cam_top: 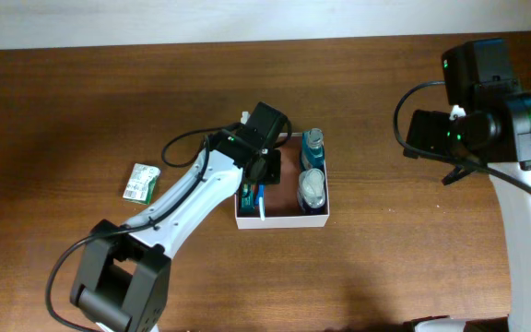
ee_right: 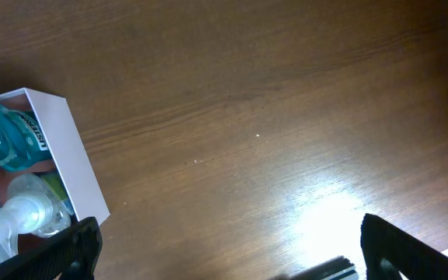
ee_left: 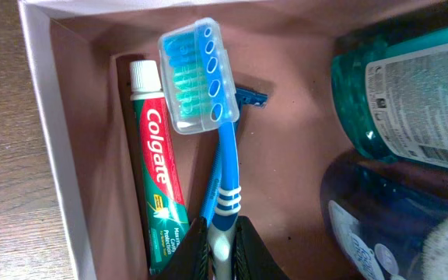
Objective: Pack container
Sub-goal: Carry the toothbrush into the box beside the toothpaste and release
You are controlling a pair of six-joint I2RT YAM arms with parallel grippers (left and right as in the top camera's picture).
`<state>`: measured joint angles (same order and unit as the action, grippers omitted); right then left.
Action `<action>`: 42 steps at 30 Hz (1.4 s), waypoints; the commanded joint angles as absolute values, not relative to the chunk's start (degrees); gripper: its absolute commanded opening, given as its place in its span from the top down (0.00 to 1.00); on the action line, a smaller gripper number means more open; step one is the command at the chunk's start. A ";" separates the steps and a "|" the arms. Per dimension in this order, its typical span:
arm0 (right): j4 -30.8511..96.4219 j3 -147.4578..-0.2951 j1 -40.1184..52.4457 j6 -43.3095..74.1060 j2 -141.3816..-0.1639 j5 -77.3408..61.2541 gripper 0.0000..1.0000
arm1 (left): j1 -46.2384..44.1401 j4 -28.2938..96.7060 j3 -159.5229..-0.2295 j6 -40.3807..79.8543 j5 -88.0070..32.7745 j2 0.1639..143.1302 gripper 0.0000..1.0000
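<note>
The left gripper (ee_left: 222,237) is hovering inside the container (cam_top: 282,220), its jaws pinching narrowly on the handle of a blue toothbrush (ee_left: 225,155). The toothbrush is held above the container's floor, beside a Colgate toothpaste tube (ee_left: 158,167) along the container's left wall, its capped head pointing away from the jaws. The container is sitting mid-tabletop (cam_top: 63,111), walls running parallel to the tabletop's edges, with a teal mouthwash bottle (cam_top: 312,149) and a clear-topped bottle (cam_top: 312,189) lining its right side. The right gripper (ee_right: 236,249) is hanging over bare wood to the container's right, jaws spread wide, holding nothing.
</note>
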<state>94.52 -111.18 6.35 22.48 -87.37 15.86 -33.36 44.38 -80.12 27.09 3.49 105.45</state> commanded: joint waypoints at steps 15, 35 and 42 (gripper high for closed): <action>94.50 -111.77 5.96 22.72 -87.48 16.78 0.02 | -33.61 42.89 -80.84 27.79 6.00 106.19 0.97; 94.50 -111.77 5.96 22.72 -87.48 16.78 0.02 | -33.61 42.26 -80.66 27.79 9.04 109.34 0.97; 94.50 -111.77 5.96 22.72 -87.48 16.78 0.02 | -33.61 42.44 -80.66 27.79 8.86 109.60 0.97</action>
<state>94.52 -111.18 6.35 22.48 -87.39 15.86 -33.47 42.44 -80.12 27.11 7.97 109.32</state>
